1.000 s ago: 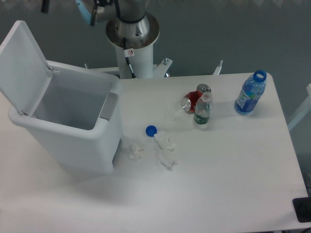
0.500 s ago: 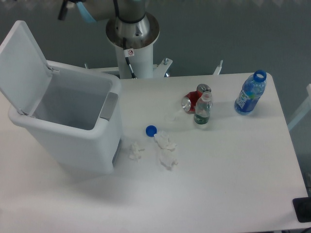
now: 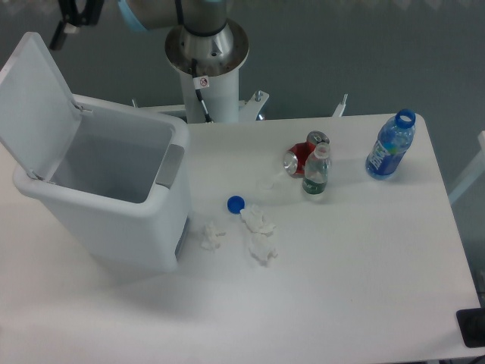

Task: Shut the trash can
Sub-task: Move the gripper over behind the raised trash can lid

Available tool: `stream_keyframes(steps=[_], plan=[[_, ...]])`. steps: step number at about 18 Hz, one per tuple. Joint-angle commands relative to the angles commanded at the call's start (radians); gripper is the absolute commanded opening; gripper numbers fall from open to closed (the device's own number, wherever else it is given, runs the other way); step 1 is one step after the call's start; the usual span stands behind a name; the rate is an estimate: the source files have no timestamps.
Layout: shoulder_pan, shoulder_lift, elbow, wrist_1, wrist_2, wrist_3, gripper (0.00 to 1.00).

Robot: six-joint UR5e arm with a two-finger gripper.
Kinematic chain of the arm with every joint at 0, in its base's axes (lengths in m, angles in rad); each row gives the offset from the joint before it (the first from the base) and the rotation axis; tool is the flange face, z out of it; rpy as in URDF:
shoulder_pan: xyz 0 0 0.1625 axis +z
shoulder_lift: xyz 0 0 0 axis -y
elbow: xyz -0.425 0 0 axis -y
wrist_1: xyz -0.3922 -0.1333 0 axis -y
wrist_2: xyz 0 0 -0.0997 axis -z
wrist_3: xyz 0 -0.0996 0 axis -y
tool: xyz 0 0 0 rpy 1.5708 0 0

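The trash can (image 3: 114,208), a large white bin, stands on the left of the table. Its flat lid (image 3: 34,106) is swung up and leans back to the left, so the empty inside shows. A grey tab (image 3: 170,165) sits on its right rim. My gripper (image 3: 74,19) hangs at the frame's top edge, just above and behind the lid's upper corner and apart from it. Only dark finger parts show, cut off by the frame edge, so its state is unclear.
Right of the bin lie a blue bottle cap (image 3: 236,202) and crumpled tissues (image 3: 259,236). Further right are a red can (image 3: 298,158), a small green-labelled bottle (image 3: 315,173) and a blue bottle (image 3: 390,145). The arm's base (image 3: 206,53) stands behind the table.
The gripper has moved left along the top of the frame, from above the bin's back rim to above the lid's upper corner. The trash can and its lid have not moved.
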Motion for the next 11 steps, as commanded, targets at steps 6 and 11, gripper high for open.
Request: stream_keyframes(steps=[6, 11], plan=[[-0.049, -0.008, 0.002, 0.017, -0.002, 0.006, 1.0], [-0.075, -0.005, -0.005, 0.02, -0.031, 0.005, 1.0]])
